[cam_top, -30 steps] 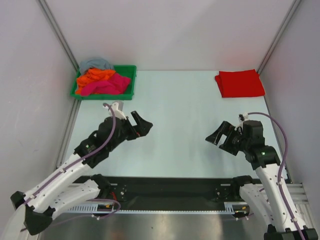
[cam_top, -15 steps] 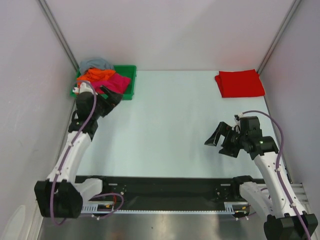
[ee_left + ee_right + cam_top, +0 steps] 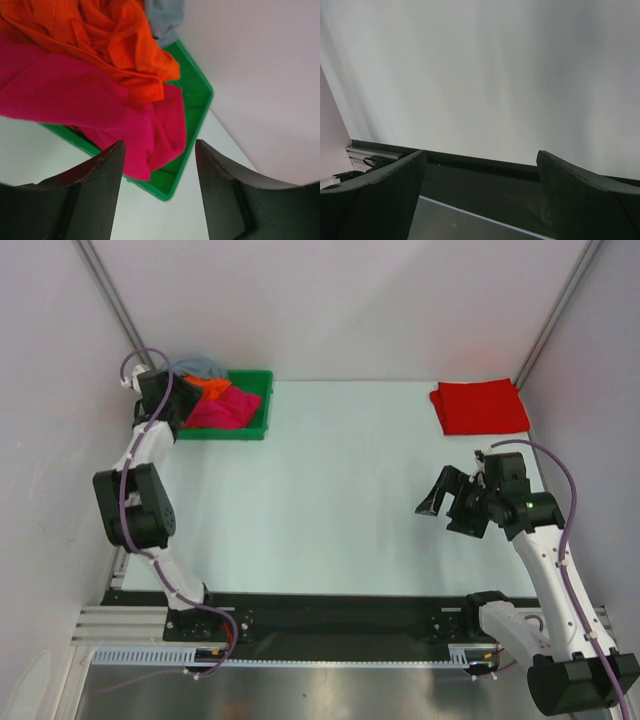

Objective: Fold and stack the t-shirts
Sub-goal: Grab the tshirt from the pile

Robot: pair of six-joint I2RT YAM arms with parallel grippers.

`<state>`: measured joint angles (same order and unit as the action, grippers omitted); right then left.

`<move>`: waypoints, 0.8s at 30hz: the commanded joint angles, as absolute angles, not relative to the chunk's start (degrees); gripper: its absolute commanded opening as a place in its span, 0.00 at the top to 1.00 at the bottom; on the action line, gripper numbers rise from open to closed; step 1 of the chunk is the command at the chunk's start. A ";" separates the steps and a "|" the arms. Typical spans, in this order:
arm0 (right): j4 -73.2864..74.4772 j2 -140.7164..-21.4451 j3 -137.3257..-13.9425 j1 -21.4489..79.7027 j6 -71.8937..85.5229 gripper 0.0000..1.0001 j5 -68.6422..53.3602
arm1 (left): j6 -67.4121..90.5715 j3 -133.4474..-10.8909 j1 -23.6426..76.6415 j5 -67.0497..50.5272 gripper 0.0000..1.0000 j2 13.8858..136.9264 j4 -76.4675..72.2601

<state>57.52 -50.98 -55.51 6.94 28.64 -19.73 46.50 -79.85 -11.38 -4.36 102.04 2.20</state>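
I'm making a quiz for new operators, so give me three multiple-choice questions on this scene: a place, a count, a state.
1. Where is the folded red t-shirt? A) far right corner of the table B) near left corner C) under the left arm
2. How many shirt colours show at the green tray? A) one B) two C) three
3. What state is the right tool in? A) shut on cloth B) open, empty C) shut, empty
Answers: 1 A, it lies by the far right wall; 2 C, orange t-shirt, magenta t-shirt, grey t-shirt; 3 B, jaws apart, nothing between.
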 commanded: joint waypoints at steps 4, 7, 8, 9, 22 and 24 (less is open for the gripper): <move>55.37 -55.98 -59.41 6.42 28.39 0.00 -16.35 | 45.71 -102.51 -11.16 -0.79 0.34 117.73 2.45; 54.94 -59.06 -60.73 6.33 28.13 0.00 -14.86 | 45.35 -115.16 -11.25 -0.44 0.34 124.43 10.00; 54.67 -59.76 -61.34 6.33 27.95 0.00 -14.59 | 45.26 -117.92 -11.34 -0.18 0.34 127.85 11.59; 54.15 -60.29 -61.52 6.24 27.86 0.00 -14.33 | 45.35 -119.86 -11.25 1.39 0.34 129.36 12.65; 51.59 -66.53 -64.34 3.78 26.46 0.00 -12.74 | 43.60 -120.62 -10.11 5.79 0.37 126.75 21.97; 50.81 -66.88 -64.07 3.17 26.37 0.00 -13.44 | 42.81 -115.95 -8.79 9.99 0.34 122.98 19.35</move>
<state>53.04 -66.70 -62.17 4.10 27.73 -13.76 45.41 -119.74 -10.72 4.21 130.50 18.65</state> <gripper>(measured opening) 0.995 0.647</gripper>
